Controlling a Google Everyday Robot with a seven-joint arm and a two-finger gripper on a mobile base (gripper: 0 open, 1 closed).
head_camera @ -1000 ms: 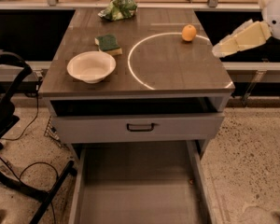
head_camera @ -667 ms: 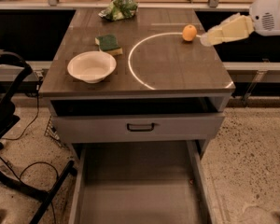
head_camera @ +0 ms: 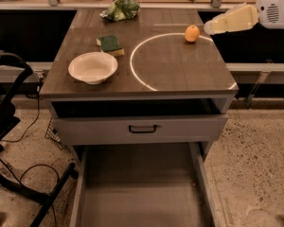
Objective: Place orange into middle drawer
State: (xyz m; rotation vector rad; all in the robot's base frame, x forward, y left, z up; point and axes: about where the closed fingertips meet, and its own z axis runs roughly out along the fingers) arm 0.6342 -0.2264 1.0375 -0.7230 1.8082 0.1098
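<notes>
Change since earlier: the gripper (head_camera: 210,27) has moved slightly up and towards the far side of the cabinet top (head_camera: 180,79), still near the orange (head_camera: 192,33), which has not shifted.
Camera view, gripper position: at the upper right, over the far right edge of the cabinet top, its cream tip pointing left.
Gripper state: cannot tell whether it is open or closed; it holds nothing.
Orange position: on the far right part of the cabinet top, resting on the line of the white ring (head_camera: 132,65).
Orange relative to gripper: just beside the tip, to its left, near but apart from it.
Middle drawer (head_camera: 142,197): pulled out at the bottom of the view, with a bare grey floor; well apart from the orange.
Upper drawer (head_camera: 99,129): grey front panel with a black handle, above the middle drawer.
Count, task items: one orange, one middle drawer, one gripper.
Count, other items: one white bowl (head_camera: 93,67) at front left, one green sponge (head_camera: 110,44) behind it, one green packet (head_camera: 120,8) at the far edge.
</notes>
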